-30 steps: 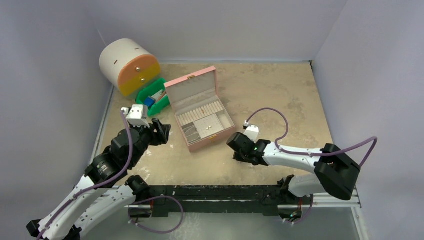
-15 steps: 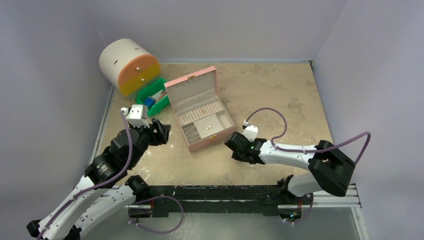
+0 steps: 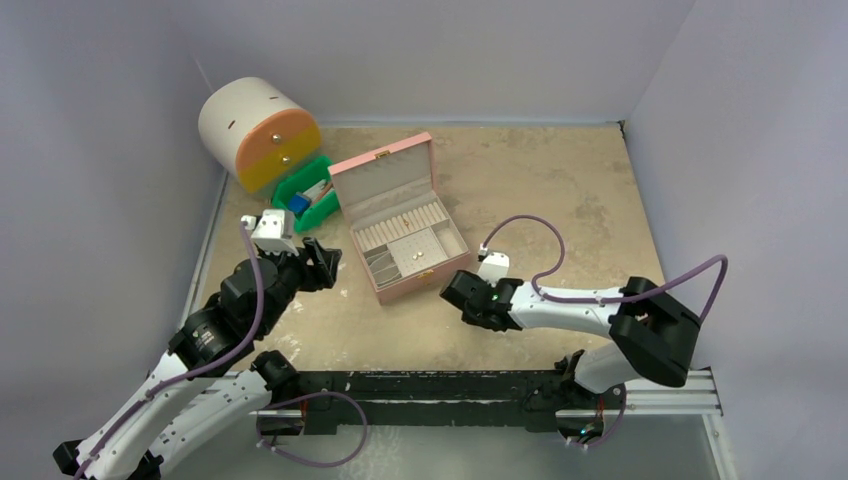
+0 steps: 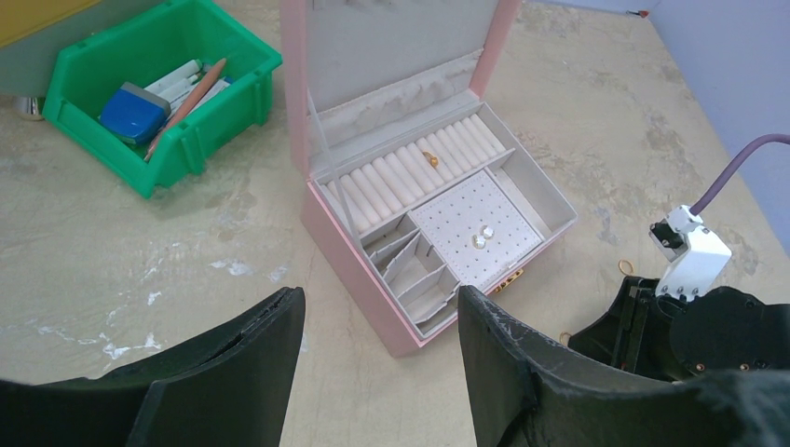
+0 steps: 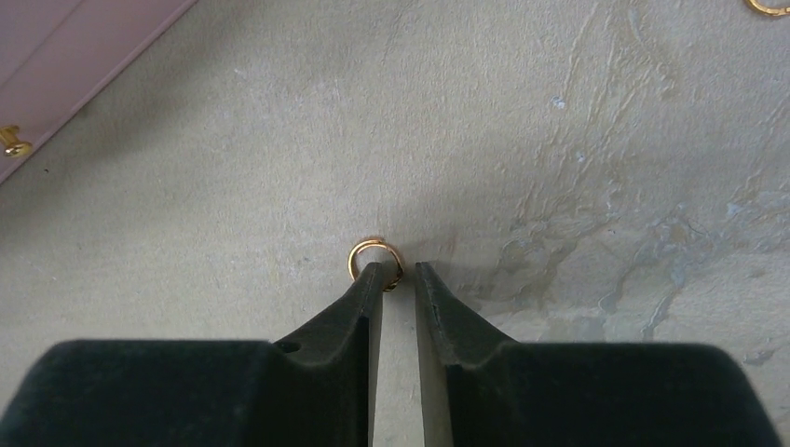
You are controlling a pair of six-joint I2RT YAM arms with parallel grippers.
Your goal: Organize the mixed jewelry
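Note:
A small gold ring (image 5: 374,262) lies on the table right at the tip of my right gripper's left finger. My right gripper (image 5: 397,270) is open by a narrow gap and sits low over the table just in front of the open pink jewelry box (image 3: 385,180). A second gold ring (image 5: 769,7) lies further off. In the left wrist view, two gold rings (image 4: 626,267) lie beside the right gripper (image 4: 689,326). Two studs (image 4: 480,237) sit on the box's white pad and a gold ring (image 4: 432,161) sits in its rolls. My left gripper (image 4: 377,303) is open and empty, left of the box.
A green bin (image 3: 310,195) holding a pencil and small items stands behind the left gripper. A white and orange round drawer unit (image 3: 258,130) stands at the back left. The box's gold clasp (image 5: 11,144) faces the right gripper. Walls close in the table on three sides.
My right gripper has slid left along the table toward the front of the pink box. The left arm has not moved.

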